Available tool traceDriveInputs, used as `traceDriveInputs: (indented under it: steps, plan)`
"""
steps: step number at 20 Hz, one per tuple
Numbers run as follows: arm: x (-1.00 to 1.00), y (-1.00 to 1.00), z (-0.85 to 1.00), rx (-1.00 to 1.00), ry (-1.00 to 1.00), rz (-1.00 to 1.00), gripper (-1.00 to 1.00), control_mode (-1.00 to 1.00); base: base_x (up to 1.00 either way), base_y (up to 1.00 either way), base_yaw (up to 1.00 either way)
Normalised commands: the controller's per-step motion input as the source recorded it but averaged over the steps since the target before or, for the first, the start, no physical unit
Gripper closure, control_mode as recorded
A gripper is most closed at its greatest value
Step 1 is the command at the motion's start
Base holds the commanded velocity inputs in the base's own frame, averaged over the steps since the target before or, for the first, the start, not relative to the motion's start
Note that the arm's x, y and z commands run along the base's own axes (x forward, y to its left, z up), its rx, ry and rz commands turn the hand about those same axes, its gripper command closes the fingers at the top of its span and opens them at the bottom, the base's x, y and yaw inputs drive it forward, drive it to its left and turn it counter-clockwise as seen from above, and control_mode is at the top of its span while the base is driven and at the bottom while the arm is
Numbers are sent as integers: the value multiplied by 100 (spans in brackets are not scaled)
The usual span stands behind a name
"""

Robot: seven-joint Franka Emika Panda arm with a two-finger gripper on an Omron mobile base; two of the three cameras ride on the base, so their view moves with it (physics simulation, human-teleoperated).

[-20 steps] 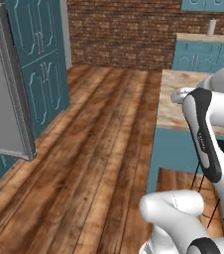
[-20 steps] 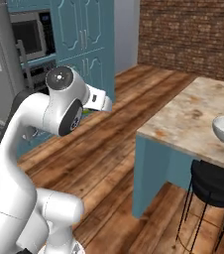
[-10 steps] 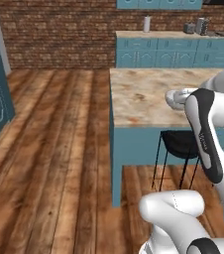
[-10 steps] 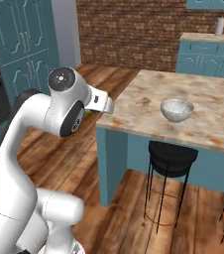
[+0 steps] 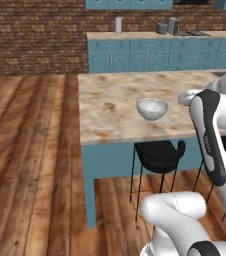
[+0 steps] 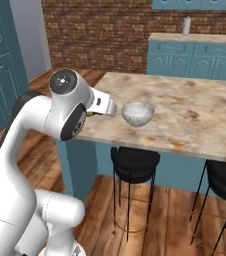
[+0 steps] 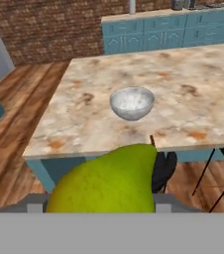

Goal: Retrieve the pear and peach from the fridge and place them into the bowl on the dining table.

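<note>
While tool [image 7: 101, 206] is pinching pear [image 7: 106, 181] for transport, arm is facing empty bowl [image 7: 132, 103] on tabletop [image 7: 84, 119], lining up drop.

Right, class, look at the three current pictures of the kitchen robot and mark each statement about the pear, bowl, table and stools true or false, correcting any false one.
1. The bowl already holds a fruit. False: it looks empty.
2. The pear sits close in front of the hand camera, with the bowl beyond it. True.
3. The bowl stands on the dining table. True.
4. The stool under the table edge is white. False: its seat and legs are black.
5. The brick wall lies behind the table. True.
</note>
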Motion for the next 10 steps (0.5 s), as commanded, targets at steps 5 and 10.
traceDriveInputs:
  steps: [5, 10]
  plan:
    - [0, 0, 0, 0, 0, 0, 100, 100, 100, -45, -6]
    - [0, 0, 0, 0, 0, 0, 100, 100, 100, -7, 5]
